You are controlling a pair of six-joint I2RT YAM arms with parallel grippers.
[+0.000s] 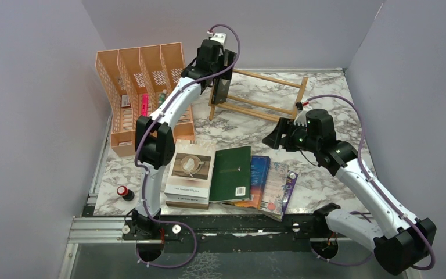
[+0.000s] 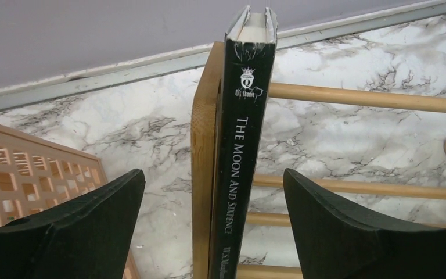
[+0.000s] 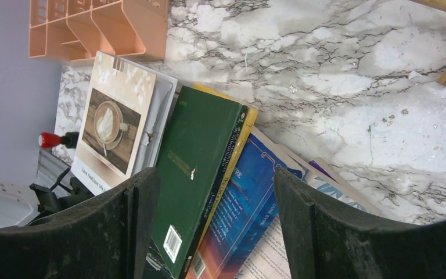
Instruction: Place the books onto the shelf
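Note:
A black book (image 2: 239,145) with "The Moon and Sixpence" on its spine stands upright in the shelf (image 2: 360,97), against its left end frame (image 2: 203,174). My left gripper (image 2: 213,174) is open just above it, with a finger on either side and a gap to each. From above, that left gripper (image 1: 223,72) sits over the black book (image 1: 221,88) at the left end of the shelf (image 1: 261,96). The other books lie overlapped at the near edge: white (image 1: 190,168), green (image 1: 231,173), blue-orange (image 1: 259,179), purple floral (image 1: 280,189). My right gripper (image 1: 274,138) hangs open and empty above them (image 3: 215,174).
An orange perforated file organiser (image 1: 142,87) stands at the back left, close to the left arm. A small red-capped bottle (image 1: 125,192) sits near the front left corner. A yellow book edge (image 3: 239,148) shows under the green book (image 3: 197,151).

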